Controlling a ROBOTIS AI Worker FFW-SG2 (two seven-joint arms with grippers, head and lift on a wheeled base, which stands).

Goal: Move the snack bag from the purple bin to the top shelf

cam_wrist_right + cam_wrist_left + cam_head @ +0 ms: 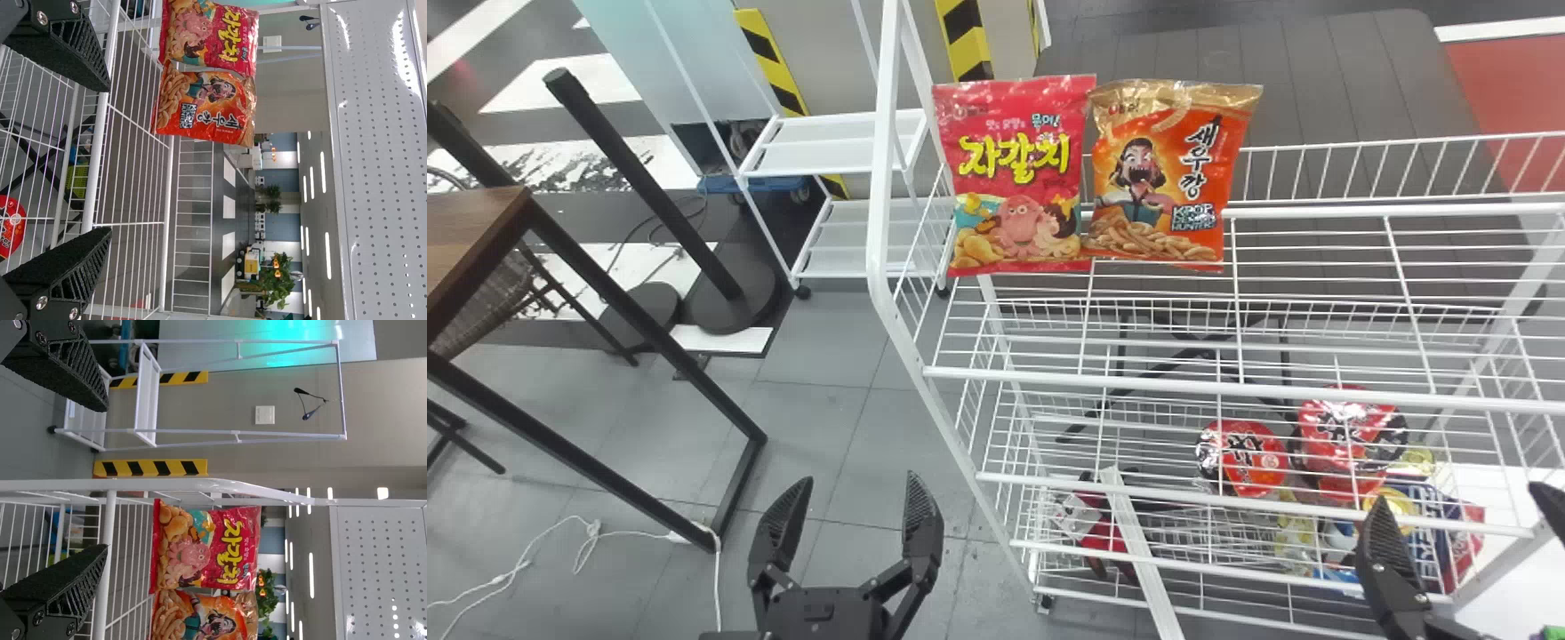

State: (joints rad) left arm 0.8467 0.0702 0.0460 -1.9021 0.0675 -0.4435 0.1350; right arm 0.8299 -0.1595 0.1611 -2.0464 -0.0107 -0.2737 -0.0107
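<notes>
Two snacks upright on the white wire rack (1183, 387), red bag (1016, 160) beside orange bag (1169, 169) (comfy pair, honestly); left gripper (855, 484) and right gripper (1458, 498) both spread wide.

Head view from above, facing forward and down over rack (881, 178), left wrist view sideways, nearer, facing rack's left end, right wrist view sideways, near, facing across rack, snack bags (1018, 209) common to all, perforated panel (380, 167) shared by wrist views

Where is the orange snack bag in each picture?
Head view: upper middle, right of the red bag.
Left wrist view: orange bag cut off by the picture's edge.
Right wrist view: orange bag whole, nearer the middle than the red one.
Shared landmark: red bag beside it.
</notes>
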